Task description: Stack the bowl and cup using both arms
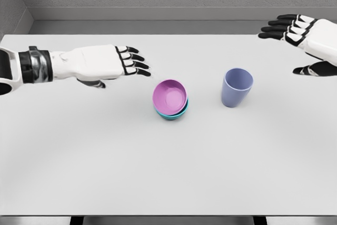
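You have the bowl half of the job looking done: the pink bowl (170, 96) sits nested in the teal bowl (174, 113), the pair resting on the table (105, 172) a little toward the far edge and roughly midway between the left and right edges. What you still have to do, by my reading, is bring in the blue cup (236, 87), which stands alone just beside the bowls on their right, apart from them and touched by nothing. The cup is upright, its long axis near vertical with a slight lean, and its open mouth faces up. The pink bowl is tilted in its nest, its opening turned up and somewhat toward you. Your left hand (108, 62) hovers near the bowls on their left, fingers extended and close together, holding nothing. Your right hand (305, 38) is near the far right corner, well apart from the cup, fingers stretched out and slightly fanned with the thumb dropped below, also empty. Expect the cup grasp to fall to the right hand.
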